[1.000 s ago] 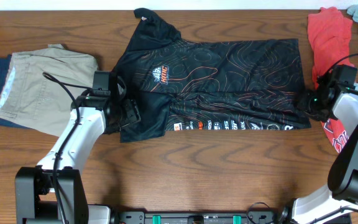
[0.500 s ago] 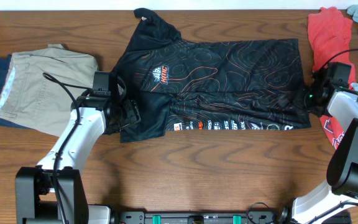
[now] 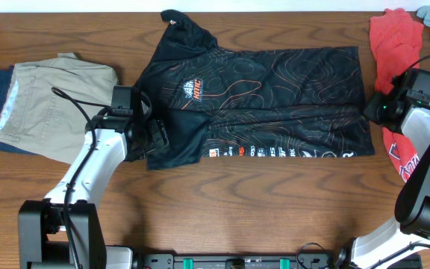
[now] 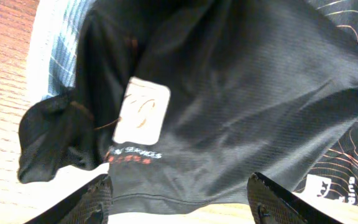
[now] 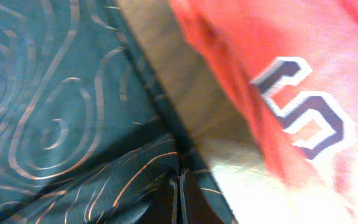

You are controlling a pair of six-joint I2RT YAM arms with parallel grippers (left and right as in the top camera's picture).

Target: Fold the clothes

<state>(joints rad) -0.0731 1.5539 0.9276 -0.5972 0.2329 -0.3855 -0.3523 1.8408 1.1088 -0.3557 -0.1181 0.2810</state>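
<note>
Currently the black short-sleeved jersey with orange contour lines is lying spread mid-frame. The right gripper is pinching its right hem, and the left gripper is hovering jaws-apart over the sleeve, probably needing to close before the first fold.

My overhead camera looks straight down on the table from far enough back to frame the whole jersey. The left wrist camera peers past the left tool, pressed close to the jersey's left end. The right wrist camera hugs the opposite edge, beside a red shirt. Both patches also show in my overhead view.
</note>
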